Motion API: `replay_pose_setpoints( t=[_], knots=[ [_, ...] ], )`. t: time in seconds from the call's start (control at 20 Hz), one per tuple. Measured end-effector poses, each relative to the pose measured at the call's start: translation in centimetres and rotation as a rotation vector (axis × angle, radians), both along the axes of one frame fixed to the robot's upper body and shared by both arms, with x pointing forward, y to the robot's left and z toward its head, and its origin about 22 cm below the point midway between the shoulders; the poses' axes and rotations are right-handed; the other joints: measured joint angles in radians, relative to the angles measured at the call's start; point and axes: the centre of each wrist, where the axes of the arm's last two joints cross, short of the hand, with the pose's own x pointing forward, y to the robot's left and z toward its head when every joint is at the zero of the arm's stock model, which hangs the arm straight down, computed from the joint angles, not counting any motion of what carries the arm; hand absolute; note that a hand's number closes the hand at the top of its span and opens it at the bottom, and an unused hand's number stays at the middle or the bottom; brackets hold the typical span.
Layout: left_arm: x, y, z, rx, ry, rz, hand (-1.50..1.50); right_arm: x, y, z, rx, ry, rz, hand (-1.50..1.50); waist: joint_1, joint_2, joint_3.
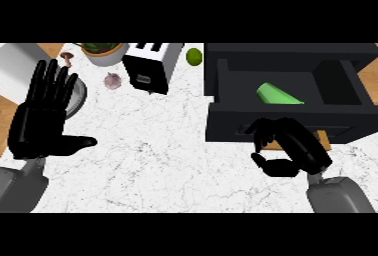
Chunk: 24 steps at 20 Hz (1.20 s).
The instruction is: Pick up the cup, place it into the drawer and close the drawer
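Looking at this, the green cup (pixel 277 94) is already lying inside the open drawer (pixel 289 125), so only the closing is left, I'd say. The right hand (pixel 286 146) sits at the drawer front, fingers curled, holding nothing. The left hand (pixel 42 117) rests open over the counter (pixel 162 160).

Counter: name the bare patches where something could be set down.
Bare: the marble counter between the left hand and right hand, below the toaster. Crowded: the back edge, with plant pot, garlic, lime and open drawer.
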Motion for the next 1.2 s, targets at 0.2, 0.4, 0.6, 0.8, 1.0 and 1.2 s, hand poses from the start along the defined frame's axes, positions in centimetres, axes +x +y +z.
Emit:
replay_pose_setpoints(
  t=[0.2, 0.4, 0.6, 0.8, 1.0, 1.2],
  knots=[
    [-0.6, 2.1, -0.7, -0.003, 0.003, 0.009, -1.50, 2.0, 1.4, -1.7, -0.071, 0.022, -0.014, -1.50, -0.004, 0.001, 0.000],
    [-1.4, 3.6, -1.5, -0.012, -0.001, 0.016, -1.50, 3.5, 1.2, -4.0, -0.121, 0.050, -0.015, -1.50, -0.006, 0.001, 0.000],
    [-2.5, 4.1, -1.9, -0.015, -0.006, 0.010, -1.50, 6.0, 1.6, -5.5, -0.127, 0.063, -0.017, -1.50, -0.002, 0.000, -0.001],
    [-2.7, 5.6, -1.9, -0.016, -0.004, 0.007, -1.50, 8.4, 1.2, -5.9, -0.109, 0.076, -0.002, -1.50, 0.003, 0.000, -0.001],
    [-3.2, 5.3, -2.7, -0.019, -0.009, -0.006, -1.50, 10.6, 0.6, -5.9, -0.083, 0.093, 0.007, -1.50, 0.010, 0.000, -0.002],
    [-2.9, 5.2, -3.0, -0.024, -0.008, -0.016, -1.50, 12.2, -0.8, -5.0, -0.049, 0.100, 0.045, -1.50, 0.018, -0.005, -0.003]
  ],
)
